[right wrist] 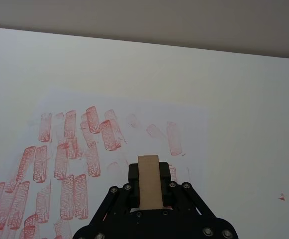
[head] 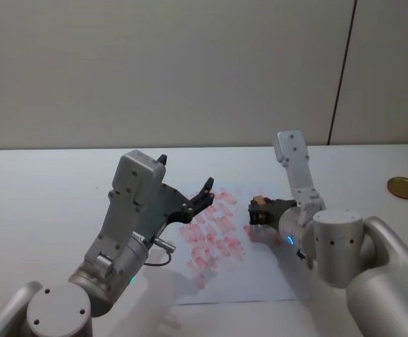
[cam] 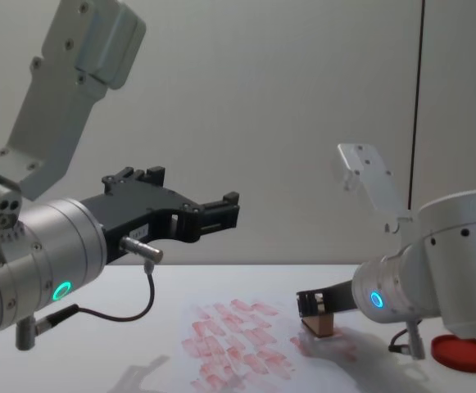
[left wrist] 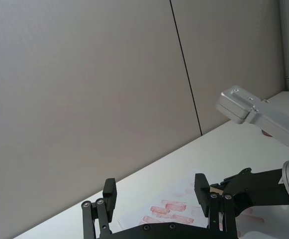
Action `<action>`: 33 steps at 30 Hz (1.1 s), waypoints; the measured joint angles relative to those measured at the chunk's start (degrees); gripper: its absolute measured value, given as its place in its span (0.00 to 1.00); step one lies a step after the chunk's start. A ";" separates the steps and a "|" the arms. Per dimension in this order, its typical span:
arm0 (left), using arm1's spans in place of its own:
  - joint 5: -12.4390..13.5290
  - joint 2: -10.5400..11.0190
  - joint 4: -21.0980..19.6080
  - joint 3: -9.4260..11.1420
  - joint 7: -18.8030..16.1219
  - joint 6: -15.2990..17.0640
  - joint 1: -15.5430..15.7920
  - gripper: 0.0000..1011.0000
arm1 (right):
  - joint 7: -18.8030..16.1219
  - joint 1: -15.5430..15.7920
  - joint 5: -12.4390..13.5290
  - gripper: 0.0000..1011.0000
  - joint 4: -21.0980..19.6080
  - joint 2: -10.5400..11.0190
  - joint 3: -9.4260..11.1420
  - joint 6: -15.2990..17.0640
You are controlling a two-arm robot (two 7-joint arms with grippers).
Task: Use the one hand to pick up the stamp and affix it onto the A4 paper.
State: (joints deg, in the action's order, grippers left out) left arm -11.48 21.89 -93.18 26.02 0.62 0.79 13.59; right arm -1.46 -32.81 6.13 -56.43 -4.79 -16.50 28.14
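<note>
Gripping the stamp (right wrist: 148, 181) firmly with the right gripper (head: 258, 210), jaws closed on its 2 sides, tan wood poking out past the fingertips. Hanging low at the right part of the A4 paper (head: 260, 284), just beside the crowd of red marks (head: 214, 235). Hard to call from the chest view: resting on the sheet or a hair above it, cannot tell. Now for the press, by the look of it. Aim for bare white beside the last prints rather than on top of them. Keep the stamp face flat to the sheet, go straight down, no sliding and no twisting. Hold a beat, then lift straight up to dodge a smear. Mind the loose sheet, likely to shift under a sideways push. Over on the other side, parked high above the sheet's left half with the left gripper (head: 186, 172), fingers spread wide, holding nothing. Well off to the right on the table (head: 49, 182), the round red ink pad (cam: 464, 352).
</note>
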 joint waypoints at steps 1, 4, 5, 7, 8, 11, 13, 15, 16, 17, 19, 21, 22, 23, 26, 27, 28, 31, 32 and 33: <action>0.00 0.00 0.00 0.00 0.00 0.00 0.00 0.98 | -0.01 -0.05 -0.07 0.22 0.08 -0.03 -0.02 0.03; 0.00 0.00 0.00 0.00 0.00 0.00 0.00 0.98 | -0.16 -0.15 -0.32 0.22 0.39 -0.09 -0.11 0.17; 0.00 0.00 0.00 0.00 0.00 0.00 0.00 0.98 | -0.23 -0.23 -0.46 0.22 0.56 -0.12 -0.16 0.24; 0.00 0.00 0.00 0.00 0.00 0.00 0.00 0.98 | -0.27 -0.27 -0.57 0.22 0.67 -0.15 -0.19 0.28; 0.00 0.00 0.00 0.00 0.00 0.00 0.00 0.98 | -0.29 -0.29 -0.63 0.22 0.72 -0.16 -0.21 0.31; 0.00 0.00 0.00 0.00 0.00 0.00 0.00 0.98 | -0.32 -0.34 -0.81 0.22 0.87 -0.20 -0.26 0.42; 0.00 0.00 0.00 0.00 0.00 0.00 0.00 0.98 | -0.34 -0.34 -0.92 0.22 0.90 -0.23 -0.28 0.44; 0.00 0.00 0.00 0.00 0.00 0.00 0.00 0.98 | -0.35 -0.33 -0.99 0.22 0.90 -0.24 -0.29 0.45; 0.00 0.00 0.00 0.00 0.00 0.00 0.00 0.98 | -0.35 -0.27 -1.06 0.22 0.74 -0.23 -0.30 0.45; 0.00 0.00 0.00 0.00 0.00 0.00 0.00 0.98 | -0.34 -0.22 -1.11 0.22 0.60 -0.22 -0.31 0.45; 0.00 0.00 0.00 0.00 0.00 0.00 0.00 0.98 | -0.34 -0.07 -1.22 0.22 0.20 -0.19 -0.31 0.45; 0.00 0.00 0.00 0.00 0.00 0.00 0.00 0.98 | -0.30 0.31 -1.35 0.22 -0.71 -0.10 -0.32 0.44; 0.00 0.00 0.00 0.00 0.00 0.00 0.00 0.98 | -0.28 0.40 -1.39 0.22 -0.92 -0.08 -0.33 0.42; 0.00 0.00 0.00 0.00 0.00 0.00 0.00 0.98 | -0.25 0.66 -1.45 0.22 -1.42 -0.01 -0.33 0.34; 0.00 0.00 0.00 0.00 0.00 0.00 0.00 0.98 | -0.16 1.44 -1.66 0.22 -3.44 0.24 -0.42 0.24; 0.00 0.00 0.00 0.00 0.00 0.00 0.00 0.98 | -0.14 1.66 -1.71 0.22 -4.20 0.33 -0.44 0.17; 0.00 0.00 0.00 0.00 0.00 0.00 0.00 0.98 | -0.11 1.81 -1.77 0.22 -4.77 0.39 -0.44 0.06; 0.00 0.00 0.00 0.00 0.00 0.00 0.00 0.98 | 0.00 2.46 -1.95 0.22 -7.32 0.66 -0.39 -0.41; 0.00 0.00 0.00 0.00 0.00 0.00 0.00 0.98 | 0.02 2.72 -1.99 0.22 -8.23 0.76 -0.38 -0.52; 0.00 0.00 0.00 0.00 0.00 0.00 0.00 0.98 | 0.08 3.10 -2.05 0.22 -9.61 0.92 -0.35 -0.78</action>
State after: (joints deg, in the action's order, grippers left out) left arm -11.48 21.90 -93.17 26.02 0.62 0.79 13.59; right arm -1.38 -29.71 4.08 -66.04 -3.87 -16.85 27.36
